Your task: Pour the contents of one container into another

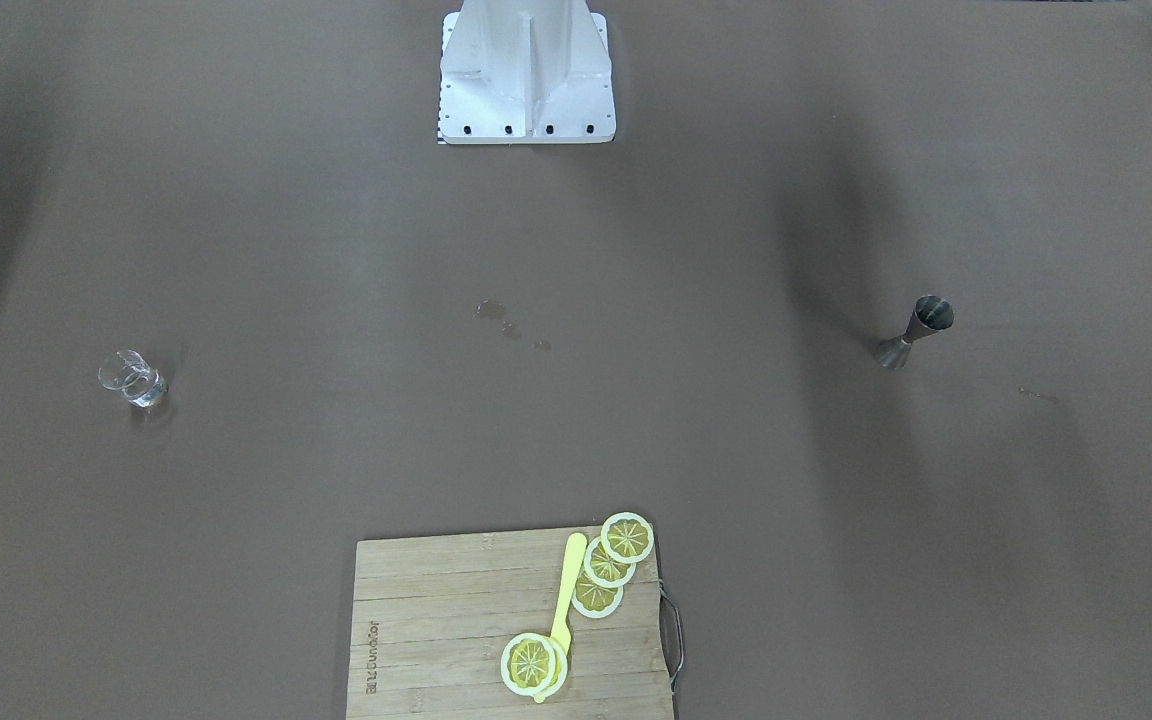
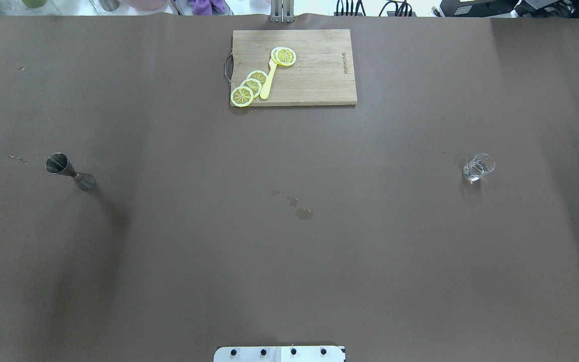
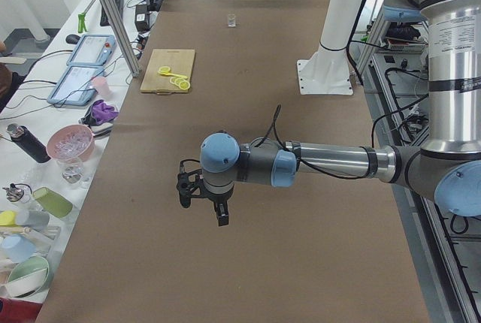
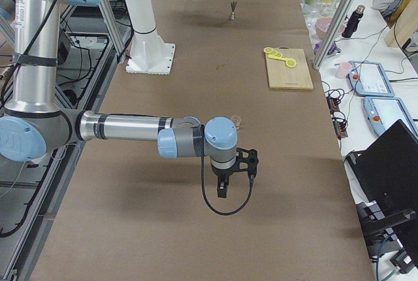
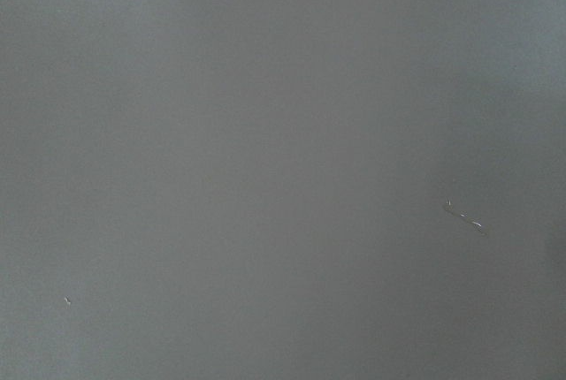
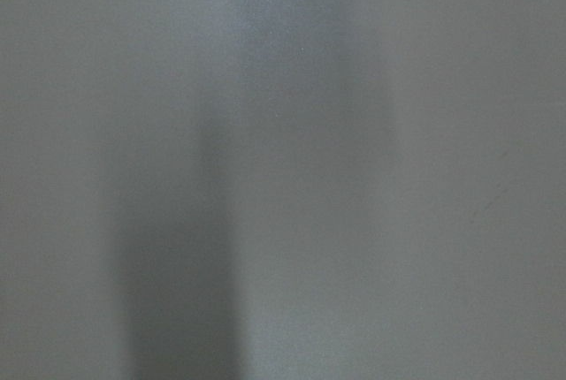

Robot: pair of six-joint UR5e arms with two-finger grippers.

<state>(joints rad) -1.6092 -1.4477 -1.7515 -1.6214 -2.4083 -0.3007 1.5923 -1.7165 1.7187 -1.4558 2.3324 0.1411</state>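
Jigger (image 2: 68, 171) and cup (image 2: 478, 167) upright on table (image 2: 289, 281), well apart.
Left gripper (image 3: 201, 191) hangs above the table; finger opening cannot be told. Jigger at left: contents not discernible. Droplets (image 2: 303, 213) lie at centre. Cup at right appears to hold a little clear liquid. Right gripper (image 4: 236, 165) hangs likewise; finger opening cannot be told.

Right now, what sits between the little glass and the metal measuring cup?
Between glass cup and metal measuring cup, the overhead view shows only a few wet spots on the table; the cutting board lies farther back.
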